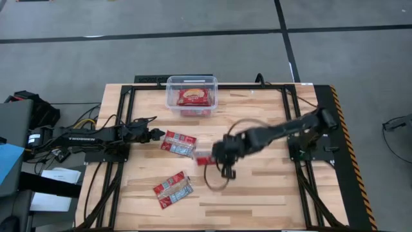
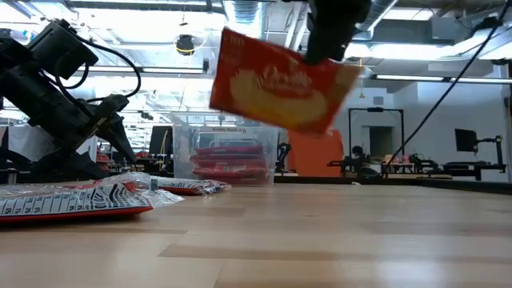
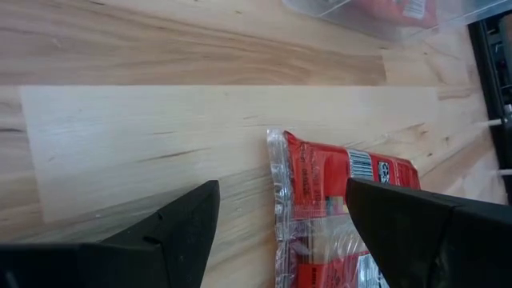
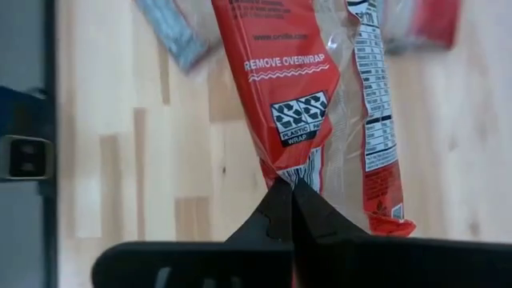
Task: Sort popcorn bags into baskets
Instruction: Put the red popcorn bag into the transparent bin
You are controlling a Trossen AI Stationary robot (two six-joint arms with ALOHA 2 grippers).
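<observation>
My right gripper is over the table's middle, shut on a red popcorn bag that is lifted off the wood. My left gripper is at the left, open and low, its fingers pointing at a red bag that lies flat on the table; in the left wrist view the bag lies just ahead of the open fingers, untouched. Another bag lies flat nearer the near edge. The clear bin stands at the far edge with red bags inside. My right gripper pinches the bag between its two fingers at the clear crimped end seam, coming from above. The bag is lifted clear of the table and hangs tilted below the fingers, its printed face toward the near edge.
Black frame rails run along the table's left and right sides. Bare wood lies to the right and near side of the held bag. The bin sits behind the bags in the low view.
</observation>
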